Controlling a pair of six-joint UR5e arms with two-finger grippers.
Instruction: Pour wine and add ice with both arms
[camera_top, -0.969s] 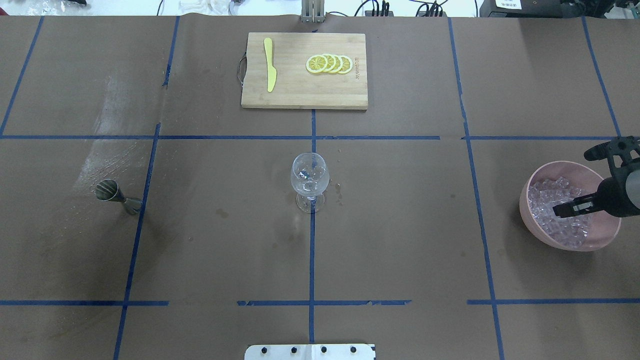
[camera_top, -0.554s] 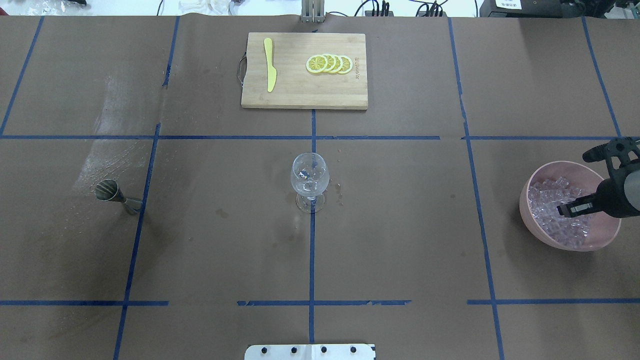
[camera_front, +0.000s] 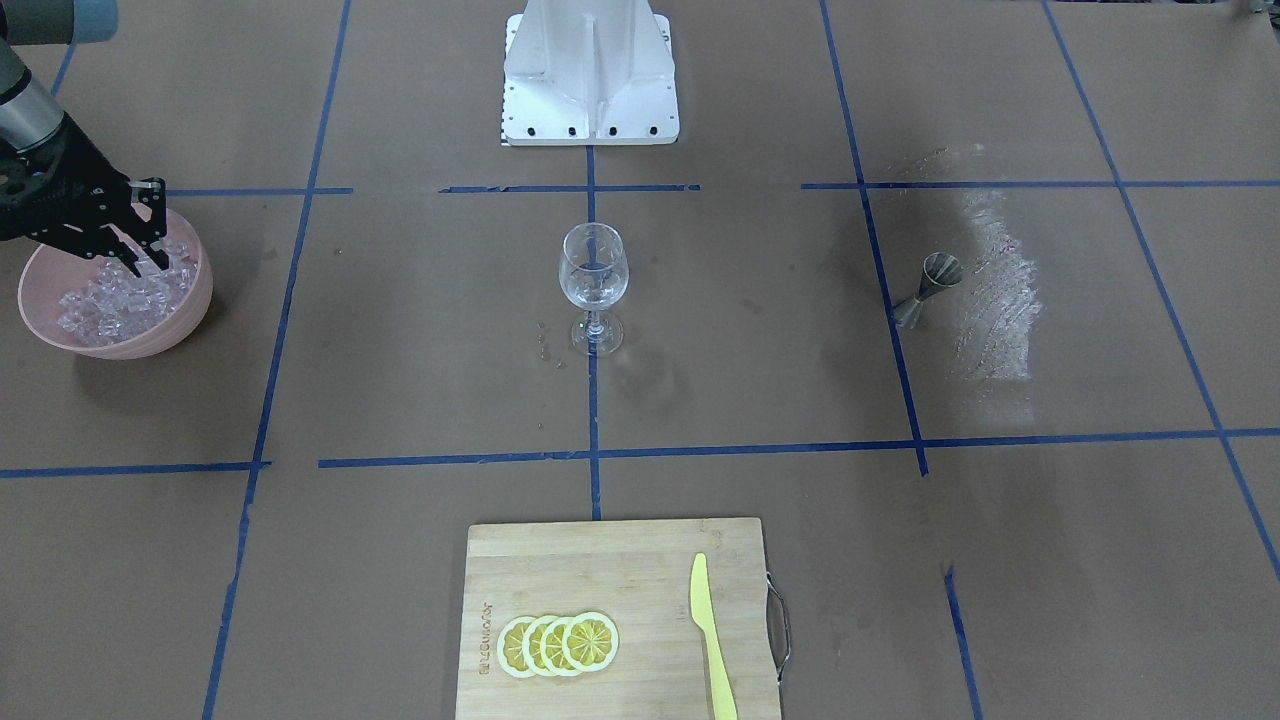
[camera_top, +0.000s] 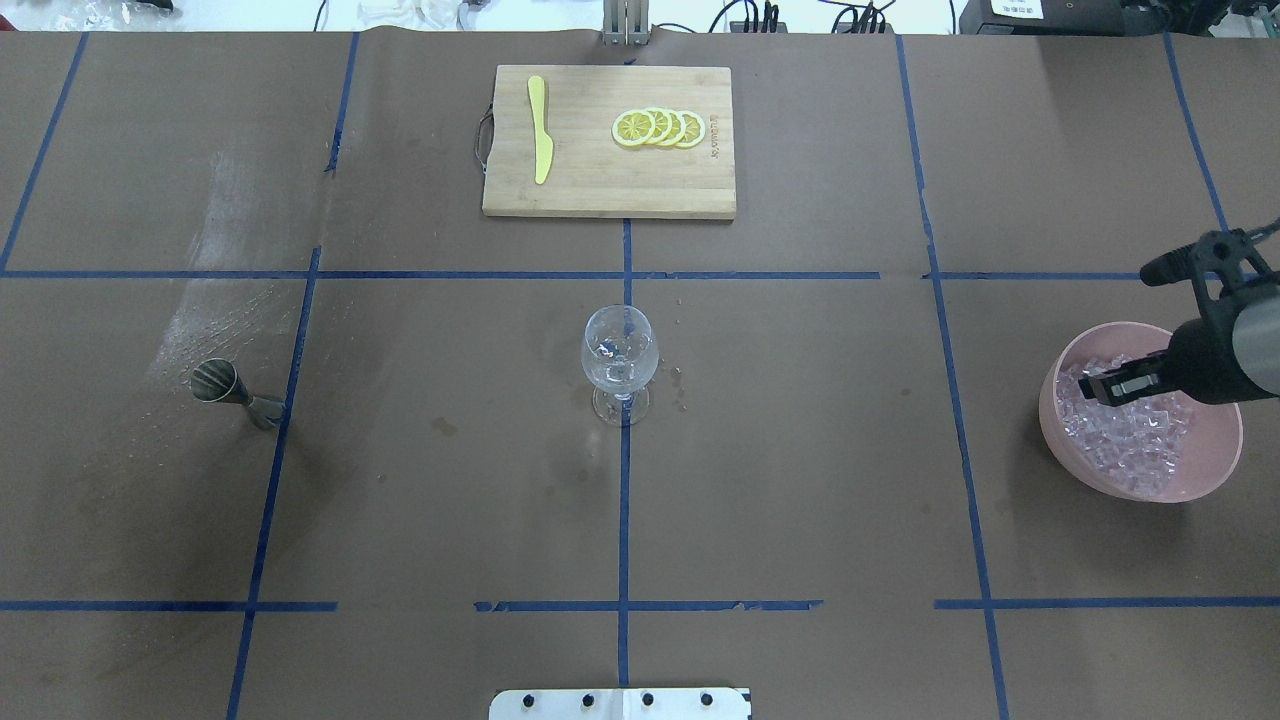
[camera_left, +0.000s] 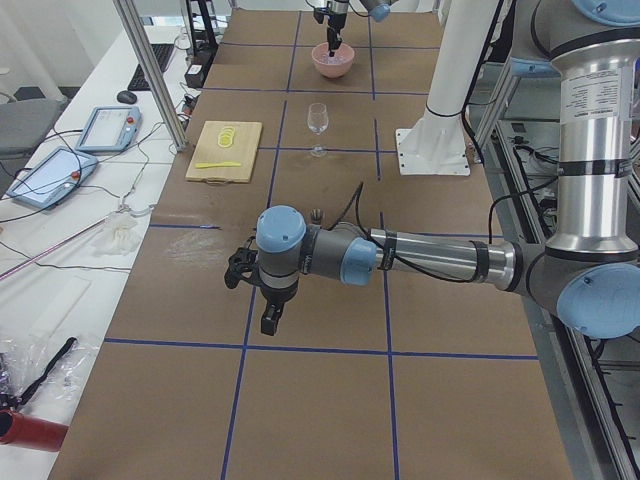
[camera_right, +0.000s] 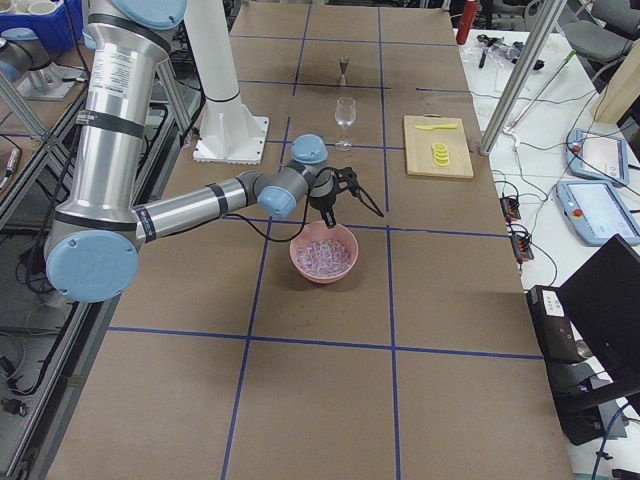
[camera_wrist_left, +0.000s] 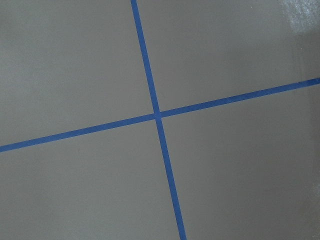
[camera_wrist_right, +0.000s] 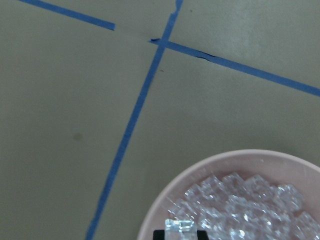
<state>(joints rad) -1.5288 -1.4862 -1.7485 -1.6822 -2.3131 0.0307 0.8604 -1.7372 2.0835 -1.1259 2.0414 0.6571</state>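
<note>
Left tool (camera_left: 270, 322) points down over worktop (camera_left: 330, 400); grip state can't tell. Wine glass (camera_top: 620, 362) upright, centre. Right tool (camera_top: 1097, 387) points down above ice heap (camera_top: 1135, 440) in pink bowl (camera_top: 1215, 480), prob. pinching one ice chunk (camera_wrist_right: 181, 226).

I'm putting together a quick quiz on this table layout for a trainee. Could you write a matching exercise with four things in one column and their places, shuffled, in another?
Things
1. ice
2. lemon slices
3. jigger
4. wine glass

Places
A. on the wooden cutting board
B. on the central blue tape line
C. in the pink bowl
D. beside the whitish smear

Pairs: 1-C; 2-A; 3-D; 4-B
</note>
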